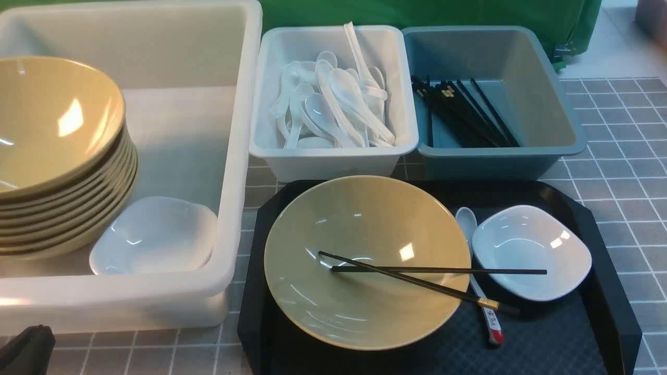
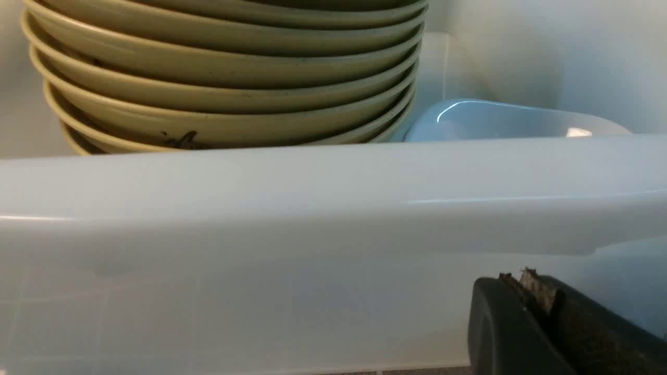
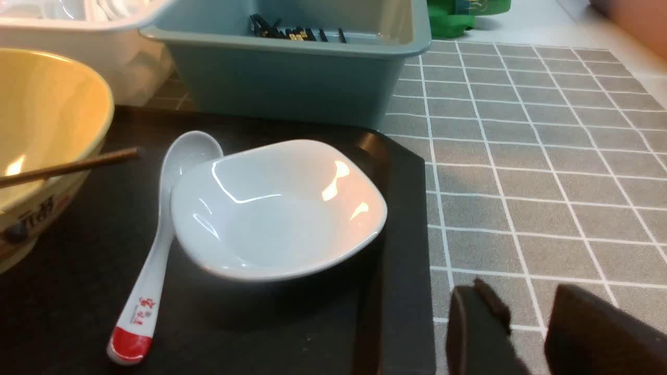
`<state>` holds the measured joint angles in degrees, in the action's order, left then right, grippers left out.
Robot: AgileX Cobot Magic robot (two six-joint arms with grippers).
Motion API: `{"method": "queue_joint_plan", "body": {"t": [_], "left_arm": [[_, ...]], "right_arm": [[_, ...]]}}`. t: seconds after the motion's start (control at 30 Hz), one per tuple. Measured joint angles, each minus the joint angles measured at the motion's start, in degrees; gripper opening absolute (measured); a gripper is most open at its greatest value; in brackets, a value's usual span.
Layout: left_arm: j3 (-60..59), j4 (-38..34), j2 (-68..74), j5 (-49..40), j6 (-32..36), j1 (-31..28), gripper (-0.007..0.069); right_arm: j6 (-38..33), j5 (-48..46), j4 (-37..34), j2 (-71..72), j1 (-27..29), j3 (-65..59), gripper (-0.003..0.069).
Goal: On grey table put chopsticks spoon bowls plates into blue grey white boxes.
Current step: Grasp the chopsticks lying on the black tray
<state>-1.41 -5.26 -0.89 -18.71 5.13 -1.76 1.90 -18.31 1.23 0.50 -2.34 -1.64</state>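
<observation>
On the black tray, a tan bowl (image 1: 365,260) carries the two black chopsticks (image 1: 427,270) across its rim. The red-marked spoon (image 1: 484,304) lies beside a white plate (image 1: 531,250). My right gripper (image 3: 521,291) hovers open and empty over the grey table (image 3: 521,172), just off the tray's corner near that plate (image 3: 276,208) and spoon (image 3: 151,281). My left gripper (image 2: 521,278) is shut and empty, low against the outer wall of the large white box (image 2: 312,198). Its dark tip (image 1: 26,346) shows at the bottom left corner of the front view.
The large white box (image 1: 229,156) holds several stacked tan bowls (image 1: 57,156) and a white plate (image 1: 153,237). The small white box (image 1: 333,151) holds plain white spoons, and the blue-grey box (image 1: 521,151) holds black chopsticks. The tray's raised rim (image 3: 406,260) borders the right gripper.
</observation>
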Motion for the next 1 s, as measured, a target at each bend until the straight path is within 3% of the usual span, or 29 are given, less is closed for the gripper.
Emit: {"method": "queue_joint_plan", "body": {"t": [1.0], "left_arm": [[0.00,1.63,0.00,0.29,0.00,0.00,-0.0008]], "right_arm": [[0.03,0.00,0.00,0.00,0.00,0.00,0.0238]]}}
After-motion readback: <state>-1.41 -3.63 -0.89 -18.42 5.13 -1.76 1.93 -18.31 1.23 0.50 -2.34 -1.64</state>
